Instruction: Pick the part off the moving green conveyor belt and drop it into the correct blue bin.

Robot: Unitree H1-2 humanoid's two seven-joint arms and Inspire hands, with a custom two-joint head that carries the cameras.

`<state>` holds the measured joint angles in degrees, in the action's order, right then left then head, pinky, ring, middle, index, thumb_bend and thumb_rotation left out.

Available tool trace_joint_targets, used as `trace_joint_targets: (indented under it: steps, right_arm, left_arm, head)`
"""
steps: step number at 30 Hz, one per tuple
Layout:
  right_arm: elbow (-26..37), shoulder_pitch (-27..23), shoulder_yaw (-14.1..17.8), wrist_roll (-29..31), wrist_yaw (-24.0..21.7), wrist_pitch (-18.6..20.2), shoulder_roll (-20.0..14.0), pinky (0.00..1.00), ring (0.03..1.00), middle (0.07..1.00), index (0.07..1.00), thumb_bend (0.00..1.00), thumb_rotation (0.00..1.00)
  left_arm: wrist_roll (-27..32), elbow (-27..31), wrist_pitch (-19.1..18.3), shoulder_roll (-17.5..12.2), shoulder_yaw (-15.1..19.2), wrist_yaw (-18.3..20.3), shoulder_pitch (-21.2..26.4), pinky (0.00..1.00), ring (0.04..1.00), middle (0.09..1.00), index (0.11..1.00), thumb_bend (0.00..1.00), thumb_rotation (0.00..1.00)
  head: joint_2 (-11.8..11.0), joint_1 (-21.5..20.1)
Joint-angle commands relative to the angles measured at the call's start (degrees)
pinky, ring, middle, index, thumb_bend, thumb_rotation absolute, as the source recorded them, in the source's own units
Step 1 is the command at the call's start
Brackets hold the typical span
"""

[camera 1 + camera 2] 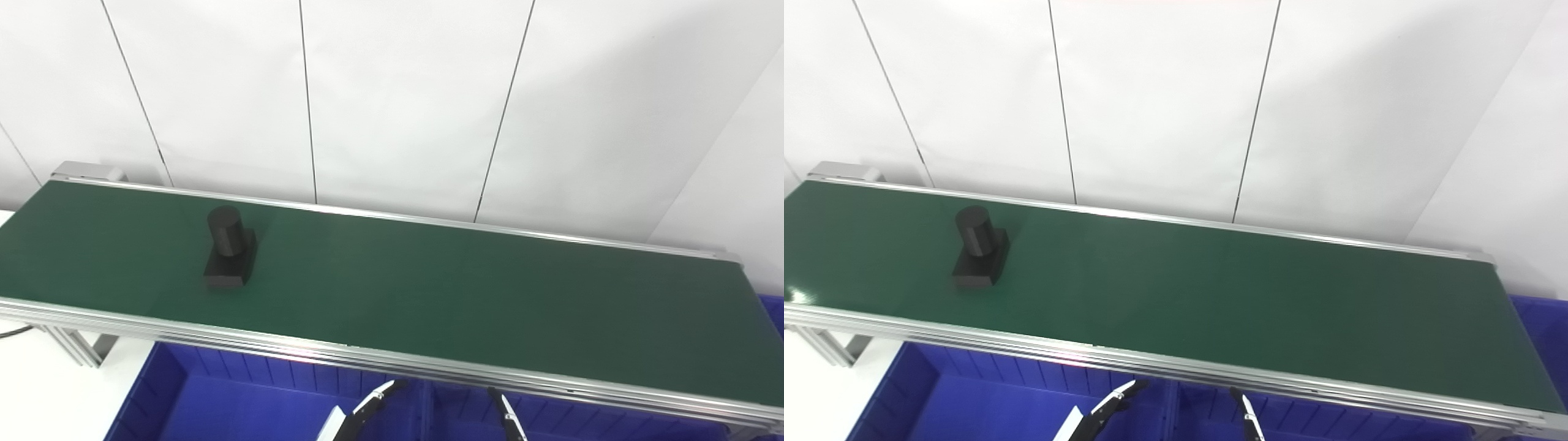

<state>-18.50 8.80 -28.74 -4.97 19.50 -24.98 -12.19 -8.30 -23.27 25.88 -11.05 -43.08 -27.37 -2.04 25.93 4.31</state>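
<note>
Along the far-left stretch of the green conveyor belt [429, 288], the black part [229, 256] is riding upright, untouched. I am judging we're waiting: next I'm timing a reach. Blue bins [245, 404] are sitting under the near edge. Only fingertips [373, 401] are showing; hand states I cannot tell.

White wall panels [398, 92] with thin dark vertical seams, evenly lit.
</note>
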Motion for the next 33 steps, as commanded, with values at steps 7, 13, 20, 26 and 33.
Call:
trace_joint_targets:
  steps: [7, 13, 20, 26, 33]
  right_arm:
    - [9.11, 2.10, 1.71, 0.65, -2.72, -1.95, -0.61, 1.00, 0.982, 0.963, 0.953, 0.93, 0.94]
    - [21.62, 4.07, 1.35, -1.07, -3.70, -1.95, -1.67, 0.93, 0.930, 0.921, 0.927, 0.91, 0.92]
    - [31.64, 3.62, 1.92, -0.15, -7.48, -1.94, -1.37, 0.86, 0.887, 0.895, 0.912, 1.00, 0.88]
    - [29.66, -0.99, 4.72, -1.50, -7.27, -1.94, -1.03, 0.89, 0.904, 0.902, 0.921, 0.95, 0.87]
    - [20.40, -9.01, 8.63, -2.12, -4.91, -1.95, -2.11, 0.83, 0.881, 0.898, 0.920, 0.98, 0.87]
  left_arm:
    - [0.14, 0.20, 1.05, 0.86, -0.46, -0.36, 1.53, 0.89, 0.914, 0.921, 0.890, 0.91, 0.88]
    - [0.53, -0.92, 1.05, 1.33, -0.16, 0.19, 1.94, 0.89, 0.916, 0.923, 0.897, 0.91, 0.87]
    - [1.09, -1.99, 1.05, 1.99, 0.50, 1.18, 2.28, 0.89, 0.921, 0.928, 0.902, 0.90, 0.86]
    - [0.80, -2.99, 1.05, 2.54, 0.41, 0.69, 2.99, 0.88, 0.917, 0.926, 0.900, 0.89, 0.86]
    - [0.03, -3.39, 1.05, 2.63, -0.75, -1.03, 3.56, 0.88, 0.919, 0.928, 0.903, 0.91, 0.88]
  head:
    - [0.31, -0.62]
    - [0.09, -1.09]
    - [-0.22, -1.34]
    - [-0.73, -1.93]
    - [-1.83, -2.07]
